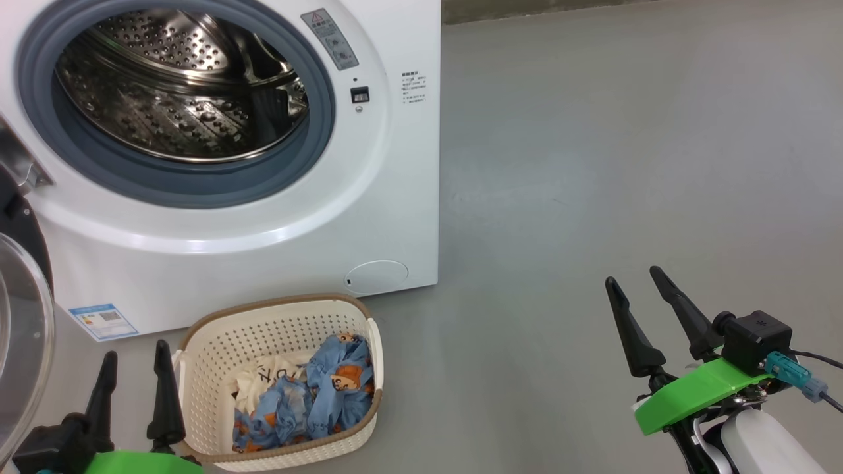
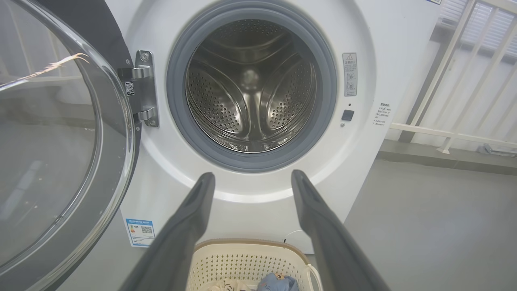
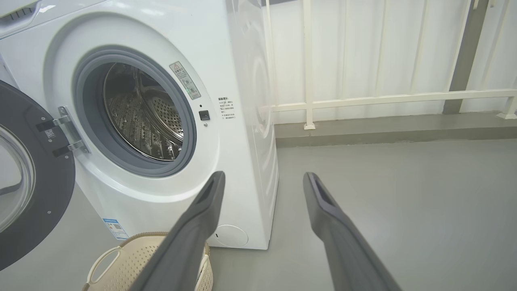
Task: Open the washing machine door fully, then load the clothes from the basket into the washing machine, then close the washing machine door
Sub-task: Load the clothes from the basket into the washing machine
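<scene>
One washing machine [image 1: 395, 197] was seen, its one door [image 3: 52, 182] swung wide; one basket [image 1: 276, 304] held bunched clothes [image 1: 329, 388]. The left gripper [image 1: 135, 350] and right gripper [image 1: 633, 276] were spread, empty.

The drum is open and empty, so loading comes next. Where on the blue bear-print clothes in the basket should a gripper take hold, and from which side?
Likely the raised crumpled fold of the blue clothes by the basket's right wall. Come straight down: the walls block the sides, and the open left gripper stands closest.

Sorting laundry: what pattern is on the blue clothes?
Orange-brown bears on the clothes, best in the head view.
</scene>
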You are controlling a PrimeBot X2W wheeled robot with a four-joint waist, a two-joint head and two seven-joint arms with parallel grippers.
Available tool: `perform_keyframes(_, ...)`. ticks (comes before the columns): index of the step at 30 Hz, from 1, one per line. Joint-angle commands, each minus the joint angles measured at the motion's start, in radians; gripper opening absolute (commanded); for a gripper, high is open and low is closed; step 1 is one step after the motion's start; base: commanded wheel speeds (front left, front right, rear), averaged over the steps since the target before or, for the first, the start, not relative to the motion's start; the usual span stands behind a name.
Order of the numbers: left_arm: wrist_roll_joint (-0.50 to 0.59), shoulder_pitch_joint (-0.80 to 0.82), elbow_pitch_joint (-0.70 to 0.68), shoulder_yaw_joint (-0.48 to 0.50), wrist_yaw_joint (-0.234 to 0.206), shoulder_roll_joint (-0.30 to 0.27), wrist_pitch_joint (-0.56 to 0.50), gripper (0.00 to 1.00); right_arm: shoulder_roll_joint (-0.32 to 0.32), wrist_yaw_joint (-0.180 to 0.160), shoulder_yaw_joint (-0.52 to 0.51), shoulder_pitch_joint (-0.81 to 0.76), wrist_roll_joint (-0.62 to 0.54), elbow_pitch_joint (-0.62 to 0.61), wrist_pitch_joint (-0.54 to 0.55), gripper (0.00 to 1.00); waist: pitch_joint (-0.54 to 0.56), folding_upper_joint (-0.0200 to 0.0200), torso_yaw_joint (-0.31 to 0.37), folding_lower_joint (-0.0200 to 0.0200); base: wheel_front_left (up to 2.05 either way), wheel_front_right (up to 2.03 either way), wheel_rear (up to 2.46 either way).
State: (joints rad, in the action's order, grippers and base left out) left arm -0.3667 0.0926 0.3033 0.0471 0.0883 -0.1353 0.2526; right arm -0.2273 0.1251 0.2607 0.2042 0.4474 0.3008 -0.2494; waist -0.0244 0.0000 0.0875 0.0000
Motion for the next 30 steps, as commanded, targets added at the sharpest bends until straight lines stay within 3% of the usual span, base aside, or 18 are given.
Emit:
perform_keyframes(1,0.003,0.025,-0.014,0.035,0.003,-0.018,0.009,1.0,-0.007,0.006,0.014,0.006,-0.004,-0.026,-0.012,1.0,-0.001,0.0,-0.001,0.0,0.72,-0.72,0.0)
perform_keyframes(30,-0.002,0.03,-0.012,0.038,0.001,-0.021,0.009,1.0,0.0,0.006,0.011,0.01,-0.006,-0.027,-0.012,1.0,-0.016,0.0,-0.016,0.0,0.68,-0.68,0.0)
